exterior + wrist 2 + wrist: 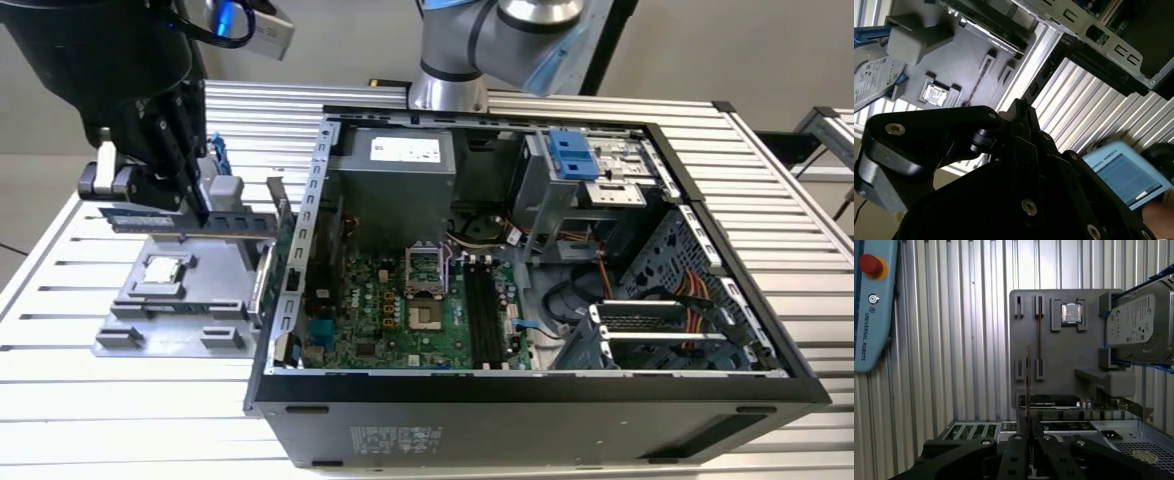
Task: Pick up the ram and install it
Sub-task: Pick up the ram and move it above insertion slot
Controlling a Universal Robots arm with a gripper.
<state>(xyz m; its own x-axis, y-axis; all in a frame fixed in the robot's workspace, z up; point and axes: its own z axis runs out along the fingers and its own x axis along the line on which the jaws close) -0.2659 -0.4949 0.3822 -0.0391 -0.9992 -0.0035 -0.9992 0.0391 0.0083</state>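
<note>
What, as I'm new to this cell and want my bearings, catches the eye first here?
The big open computer case on the slatted table stands out first, its green motherboard laid bare. In the first wrist view the black gripper pinches the ram edge-on above a grey parts holder, which sits beside the case at the exterior view's left.

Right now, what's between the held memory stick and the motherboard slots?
In the exterior view, the case's side wall stands between the memory stick and the slots.
</note>
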